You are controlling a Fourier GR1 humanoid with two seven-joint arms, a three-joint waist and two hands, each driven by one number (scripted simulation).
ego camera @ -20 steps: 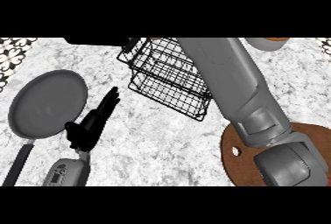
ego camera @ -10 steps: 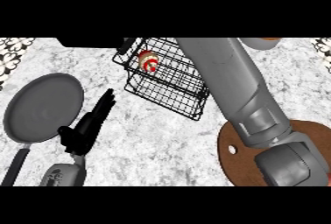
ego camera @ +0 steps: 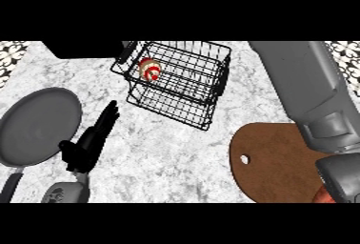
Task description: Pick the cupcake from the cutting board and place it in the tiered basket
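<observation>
Head view: cupcake [ego camera: 149, 70] in tiered basket [ego camera: 173, 106], upper centre; left robot hand [ego camera: 88, 147] lower left, fingers straight, empty; right robot hand out of frame

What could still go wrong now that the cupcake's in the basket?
1. The cupcake sits close to the left corner of the tiered basket, so a knock to the wire might tip or roll it.
2. The right forearm is now clear of the basket's right side; swinging it back left could clip the rim.
</observation>
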